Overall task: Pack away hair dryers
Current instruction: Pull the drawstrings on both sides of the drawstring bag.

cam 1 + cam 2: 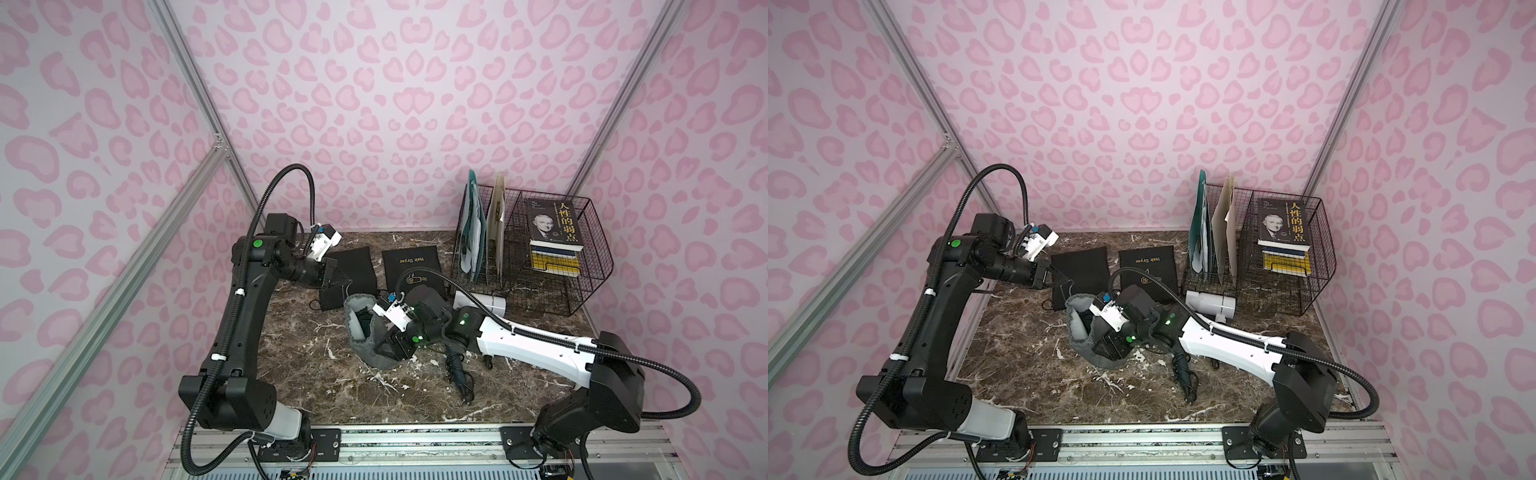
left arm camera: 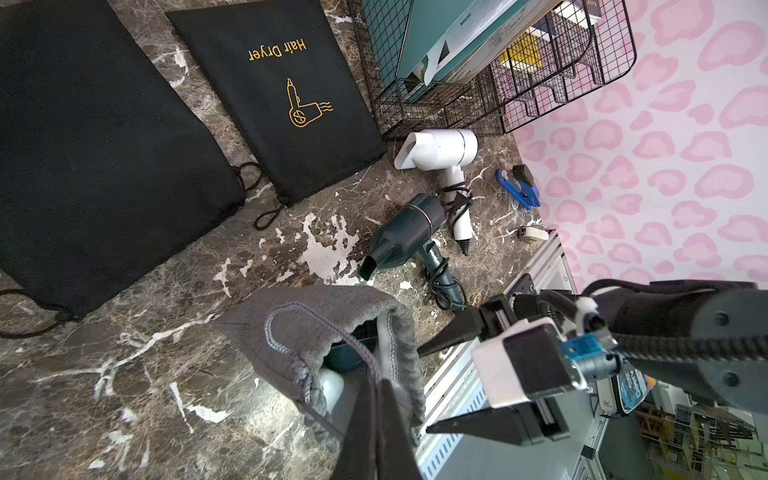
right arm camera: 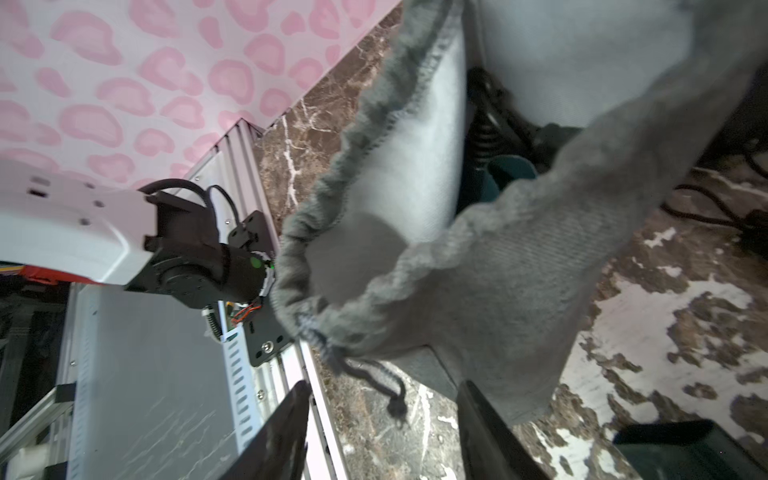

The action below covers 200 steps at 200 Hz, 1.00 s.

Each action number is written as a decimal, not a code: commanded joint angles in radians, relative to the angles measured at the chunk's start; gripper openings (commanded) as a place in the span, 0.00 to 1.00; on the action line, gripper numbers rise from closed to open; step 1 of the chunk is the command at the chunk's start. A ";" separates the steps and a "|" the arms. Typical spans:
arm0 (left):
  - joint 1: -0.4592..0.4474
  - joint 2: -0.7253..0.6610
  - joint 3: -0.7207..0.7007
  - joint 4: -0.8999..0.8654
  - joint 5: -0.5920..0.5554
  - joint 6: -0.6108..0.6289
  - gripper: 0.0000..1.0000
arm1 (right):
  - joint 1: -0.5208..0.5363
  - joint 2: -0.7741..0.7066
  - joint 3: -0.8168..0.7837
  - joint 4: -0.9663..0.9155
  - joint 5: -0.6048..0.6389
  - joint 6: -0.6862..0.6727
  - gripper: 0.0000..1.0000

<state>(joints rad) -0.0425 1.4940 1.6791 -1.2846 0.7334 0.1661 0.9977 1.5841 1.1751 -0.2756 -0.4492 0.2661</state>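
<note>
Left wrist view, nearest 1st: the left gripper (image 2: 380, 399) is clamped shut on the drawstring of the grey pouch (image 2: 299, 328), holding its mouth up off the marble tabletop (image 2: 124, 374). Inside that mouth a patch of dark teal shows: 1 teal hair dryer (image 2: 347, 359) is in, though I cannot tell how deep it sits. Just beside the pouch's rim the right gripper (image 2: 424, 390) stands with its jaws apart and nothing between them.

Beyond the pouch, apart from it, the other teal hair dryer (image 2: 405, 232) lies on its side on the bare tabletop, cord bundled at the handle. Farther from the pouch, the white hair dryer (image 2: 436, 149) lies just beside that one. The wire rack (image 2: 436, 104) stands farther still. Off to the pouch's other side, well apart, 2 black pouches (image 2: 95, 145) lie flat, 1 of them printed "Hair Dryer", neither opened.

By my reckoning about 1 third is done: 1 of 3 dryers is bagged. The grey pouch's drawstring looks undrawn. Left to do: close it, then bag the 2 remaining dryers.
</note>
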 commanded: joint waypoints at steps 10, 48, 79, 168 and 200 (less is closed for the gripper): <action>0.000 -0.006 0.010 0.010 0.015 0.003 0.01 | 0.005 0.030 0.011 0.030 0.053 -0.028 0.57; -0.002 -0.006 0.008 0.005 0.014 0.006 0.01 | 0.027 0.070 0.033 0.026 -0.019 -0.044 0.53; -0.002 -0.005 0.009 0.006 0.020 0.003 0.02 | 0.033 0.080 0.026 0.027 -0.045 -0.045 0.44; -0.001 -0.006 0.023 -0.003 0.005 0.014 0.02 | 0.033 0.074 0.030 -0.065 -0.032 -0.062 0.10; -0.002 -0.006 0.044 -0.022 -0.015 0.034 0.01 | 0.033 0.061 0.054 -0.137 0.017 -0.077 0.00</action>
<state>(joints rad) -0.0441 1.4929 1.7023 -1.2903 0.7254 0.1722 1.0302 1.6531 1.2121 -0.3458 -0.4789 0.2077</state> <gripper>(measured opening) 0.050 0.048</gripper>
